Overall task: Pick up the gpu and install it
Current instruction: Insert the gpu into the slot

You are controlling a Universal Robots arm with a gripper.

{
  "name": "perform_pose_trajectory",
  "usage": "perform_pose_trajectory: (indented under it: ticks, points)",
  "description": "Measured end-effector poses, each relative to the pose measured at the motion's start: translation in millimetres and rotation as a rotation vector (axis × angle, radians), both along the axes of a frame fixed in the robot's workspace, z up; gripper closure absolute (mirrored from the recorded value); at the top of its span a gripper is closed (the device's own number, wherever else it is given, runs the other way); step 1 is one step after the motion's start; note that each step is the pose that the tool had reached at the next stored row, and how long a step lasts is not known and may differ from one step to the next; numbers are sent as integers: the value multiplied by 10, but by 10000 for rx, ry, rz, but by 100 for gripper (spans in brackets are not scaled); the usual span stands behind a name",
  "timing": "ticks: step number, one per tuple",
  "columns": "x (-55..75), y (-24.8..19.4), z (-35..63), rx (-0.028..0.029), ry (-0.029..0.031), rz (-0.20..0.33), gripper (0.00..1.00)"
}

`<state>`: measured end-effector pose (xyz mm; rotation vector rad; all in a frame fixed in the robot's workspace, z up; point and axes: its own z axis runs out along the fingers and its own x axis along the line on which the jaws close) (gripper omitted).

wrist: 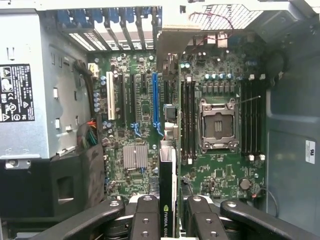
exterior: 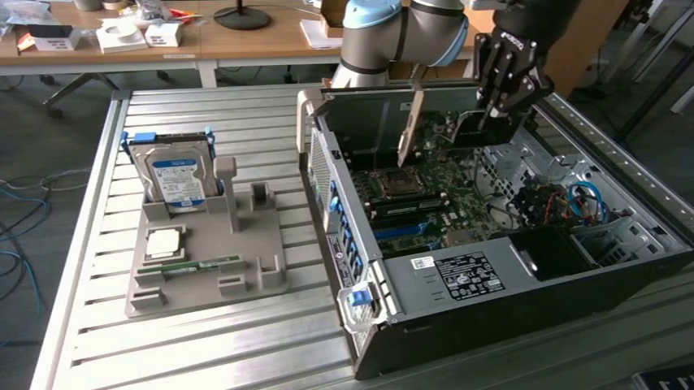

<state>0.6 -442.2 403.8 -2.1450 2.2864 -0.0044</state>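
Behind, along the upper edge of the exterior view, stands a wooden table (exterior: 249,45); in front of it a slatted metal table (exterior: 217,341) takes up the rest. On the slats, right of centre, lies an open computer case (exterior: 488,325), and at lower left a grey holder (exterior: 260,268) carries a hard drive (exterior: 177,175). At the upper right the tool (exterior: 490,118) hangs inside the case, its 2 fingers (wrist: 145,220) clamped on the gpu (wrist: 167,195). The gpu stands edge-on over the motherboard (wrist: 225,175), just beside the long blue slot (wrist: 155,100). Whether it is seated I cannot tell.

Lab: robot arm (exterior: 401,32), cluttered desks (exterior: 217,45)
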Motion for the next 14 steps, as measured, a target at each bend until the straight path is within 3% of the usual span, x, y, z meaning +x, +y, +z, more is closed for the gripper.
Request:
perform_pose_trajectory:
  ticks: [14]
  points:
    - [-65,0,-49,0,-8,1,74]
